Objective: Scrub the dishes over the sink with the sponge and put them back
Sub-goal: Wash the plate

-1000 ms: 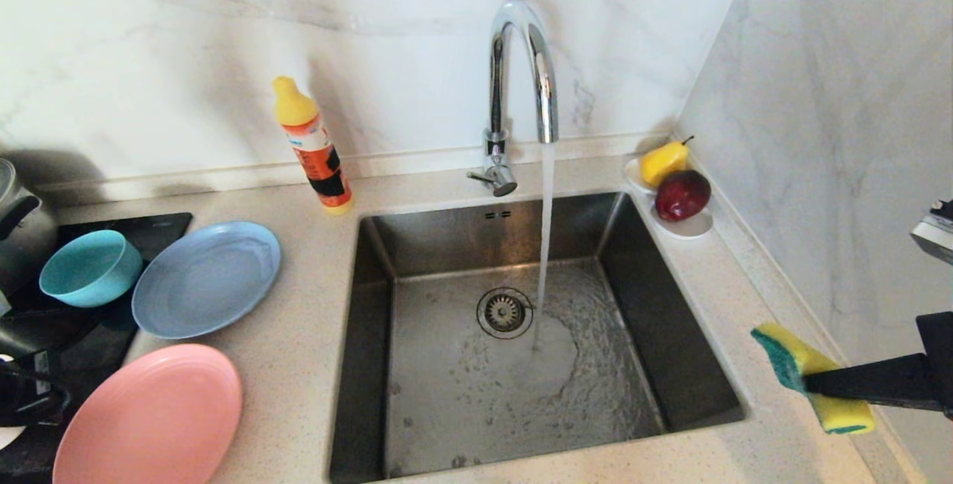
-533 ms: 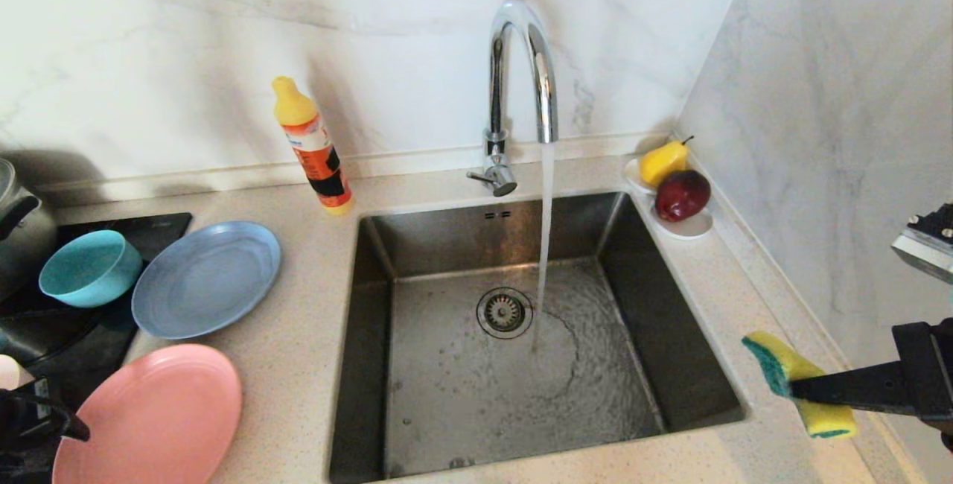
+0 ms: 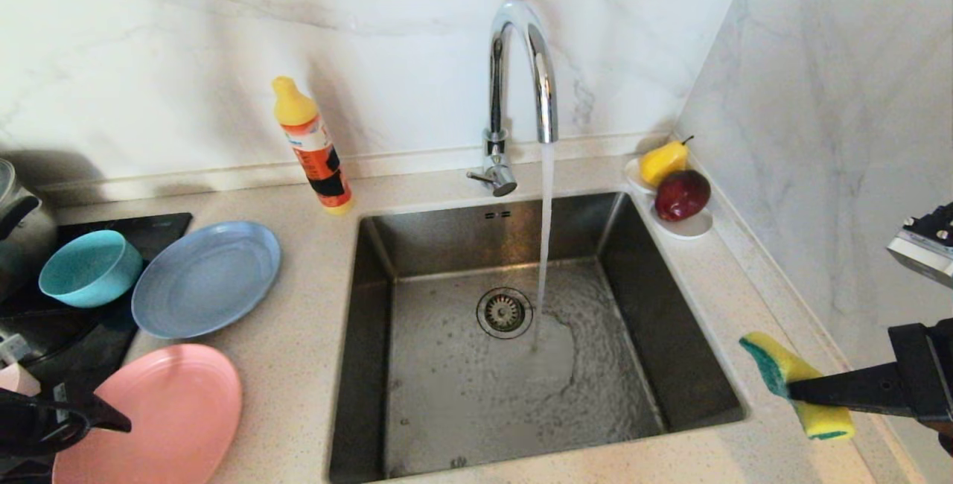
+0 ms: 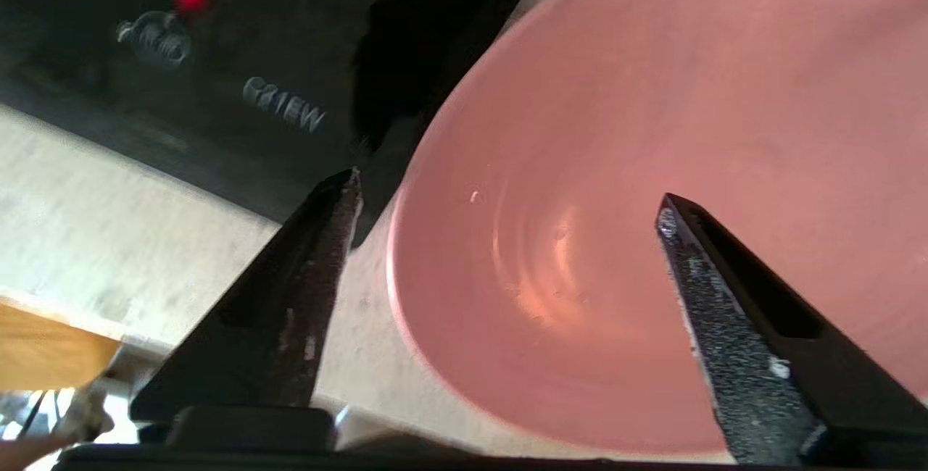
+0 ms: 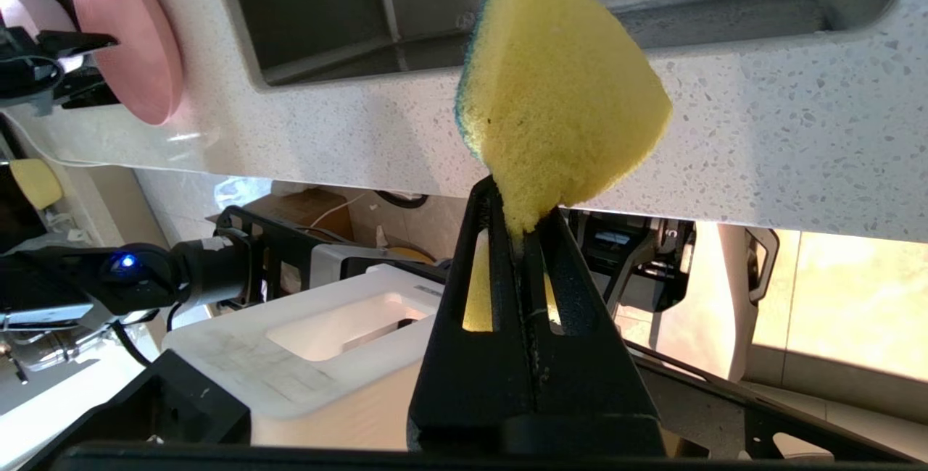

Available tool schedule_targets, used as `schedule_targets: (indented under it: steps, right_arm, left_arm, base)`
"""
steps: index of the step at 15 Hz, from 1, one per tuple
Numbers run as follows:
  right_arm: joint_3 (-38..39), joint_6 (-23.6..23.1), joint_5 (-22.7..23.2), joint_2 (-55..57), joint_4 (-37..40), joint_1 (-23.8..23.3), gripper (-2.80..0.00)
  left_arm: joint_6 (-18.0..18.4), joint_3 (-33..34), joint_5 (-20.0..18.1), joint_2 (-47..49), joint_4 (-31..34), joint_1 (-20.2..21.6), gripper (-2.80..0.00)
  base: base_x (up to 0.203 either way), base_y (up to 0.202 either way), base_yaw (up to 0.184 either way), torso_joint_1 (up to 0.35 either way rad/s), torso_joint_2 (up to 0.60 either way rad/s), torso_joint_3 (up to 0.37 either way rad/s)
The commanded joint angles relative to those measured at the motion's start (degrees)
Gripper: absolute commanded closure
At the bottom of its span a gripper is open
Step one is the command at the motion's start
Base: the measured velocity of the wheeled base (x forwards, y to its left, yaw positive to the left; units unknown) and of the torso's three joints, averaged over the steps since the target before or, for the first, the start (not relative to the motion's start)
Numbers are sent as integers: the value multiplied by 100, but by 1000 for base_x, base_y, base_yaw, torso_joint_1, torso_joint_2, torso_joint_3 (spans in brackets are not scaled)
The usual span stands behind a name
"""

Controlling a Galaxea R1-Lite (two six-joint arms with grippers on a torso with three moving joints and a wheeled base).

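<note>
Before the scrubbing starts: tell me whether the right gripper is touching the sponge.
Touching. The right wrist view shows the right gripper shut on the sponge, its yellow foam pinched between both fingers; the head view agrees.

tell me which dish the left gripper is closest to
The big salmon-pink plate, nearest the counter's front edge. The open left gripper straddles its rim; the grey-blue plate and teal bowl sit farther back.
</note>
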Motion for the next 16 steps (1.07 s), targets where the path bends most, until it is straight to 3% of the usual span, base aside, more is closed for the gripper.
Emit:
schedule_targets:
  steps: [1, 8, 16]
  right_arm:
    - [5, 17, 34, -47, 18, 2, 0]
    - [33, 17, 43, -75, 18, 2, 0]
    - [51, 26, 52, -47, 18, 2, 0]
  left_arm:
    - [-5, 267, -118, 10, -364, -4, -280]
    - [-145, 529, -993, -327, -779, -7, -280]
    - [-170, 848, -1000, -190, -1996, -42, -280]
  base:
    - [0, 0, 0, 0, 0, 0]
    - [0, 0, 0, 0, 0, 0]
    - [0, 0, 0, 0, 0, 0]
